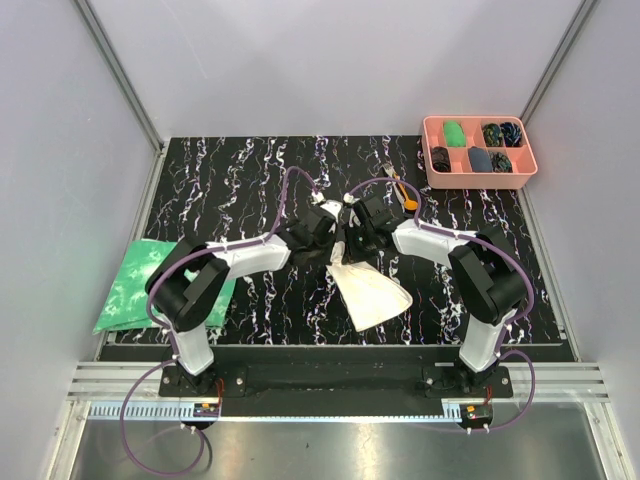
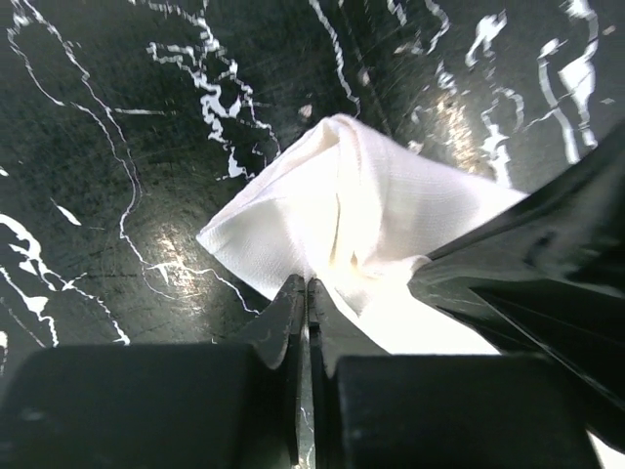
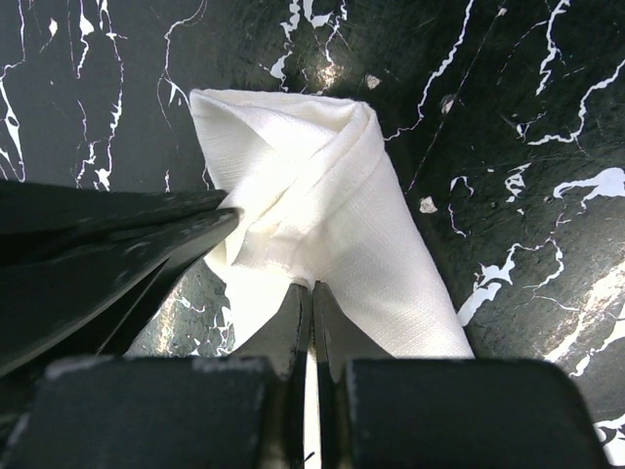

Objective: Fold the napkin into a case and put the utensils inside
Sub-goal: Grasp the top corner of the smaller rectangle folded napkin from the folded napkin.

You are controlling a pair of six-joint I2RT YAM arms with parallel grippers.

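Observation:
The cream-white napkin point(image 1: 371, 290) hangs as a bunched cone over the middle of the black marbled mat. Its top is pinched between both grippers. My left gripper point(image 1: 335, 238) is shut on the napkin's upper edge point(image 2: 361, 210), and the other gripper's dark fingers cross at the right of the left wrist view. My right gripper point(image 1: 352, 240) is shut on the same gathered top point(image 3: 312, 205). The utensils point(image 1: 397, 183), with an orange handle, lie on the mat behind the right arm, near the pink tray. No folded case shows.
A pink compartment tray point(image 1: 432, 150) with dark and green items sits at the back right. A green-and-white mottled cloth point(image 1: 135, 285) lies at the mat's left edge. Grey walls enclose the mat.

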